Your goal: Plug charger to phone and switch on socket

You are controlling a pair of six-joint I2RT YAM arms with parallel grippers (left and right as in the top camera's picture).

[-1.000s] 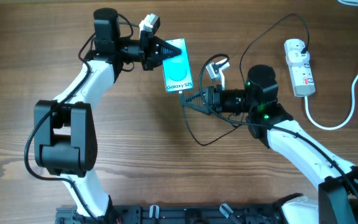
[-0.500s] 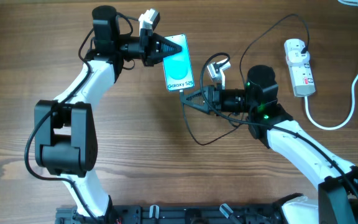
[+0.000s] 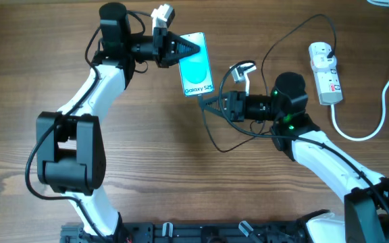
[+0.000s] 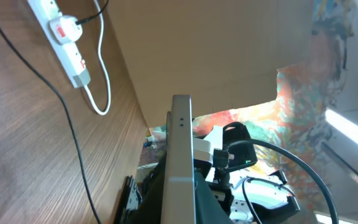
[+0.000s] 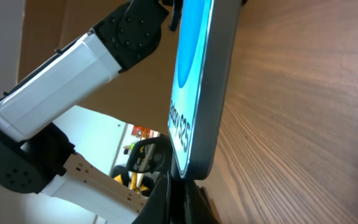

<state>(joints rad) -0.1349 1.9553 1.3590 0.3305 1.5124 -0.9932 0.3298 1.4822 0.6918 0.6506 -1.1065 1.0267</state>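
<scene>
The phone [image 3: 196,66], cyan screen with "Galaxy S25", is held at its top end by my left gripper [image 3: 186,48], which is shut on it. In the left wrist view the phone's edge [image 4: 181,155] stands between the jaws. My right gripper [image 3: 208,106] is shut on the charger plug [image 3: 200,101], right at the phone's bottom end. The right wrist view shows the phone [image 5: 197,87] just above the gripper tips [image 5: 178,193]. The black charger cable [image 3: 275,42] loops to the white socket strip [image 3: 324,73] at the right.
A thicker white cord [image 3: 377,108] runs from the socket up the table's right side. The socket also shows in the left wrist view [image 4: 61,37]. A black rail [image 3: 201,233] lines the front edge.
The left gripper has moved the phone slightly up and to the right. The right gripper has followed up and right, staying at the phone's bottom end.
</scene>
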